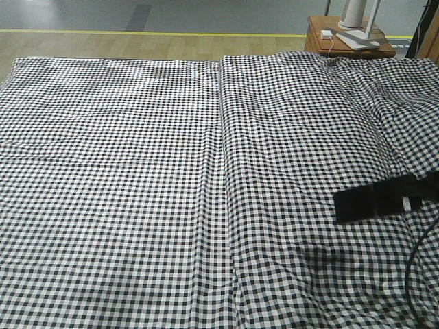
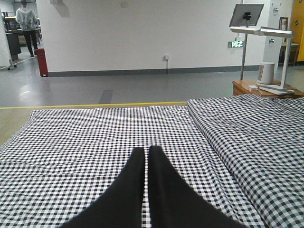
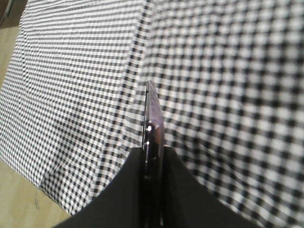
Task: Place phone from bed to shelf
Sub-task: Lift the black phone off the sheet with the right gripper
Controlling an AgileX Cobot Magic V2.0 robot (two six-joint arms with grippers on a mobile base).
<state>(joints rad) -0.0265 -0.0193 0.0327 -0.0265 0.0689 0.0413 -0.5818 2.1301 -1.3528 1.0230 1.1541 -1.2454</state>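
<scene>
The bed [image 1: 137,171] is a wide mattress in black-and-white check cloth with a seam down the middle. The glossy black phone [image 3: 153,118] shows edge-on in the right wrist view, with a purplish rim. My right gripper [image 3: 153,151] is shut on it and holds it above the check cloth. In the front view the phone [image 1: 367,200] hangs as a dark slab over the bed's right side, with the right gripper [image 1: 420,188] behind it. My left gripper [image 2: 147,149] is shut on nothing, held level out of the front view. The shelf is out of view.
A small brown side table [image 1: 346,40] with a white lamp base stands past the bed's far right corner, and the same side table [image 2: 249,86] shows in the left wrist view. A black cable [image 1: 415,260] trails by the right edge. Grey floor lies beyond the bed.
</scene>
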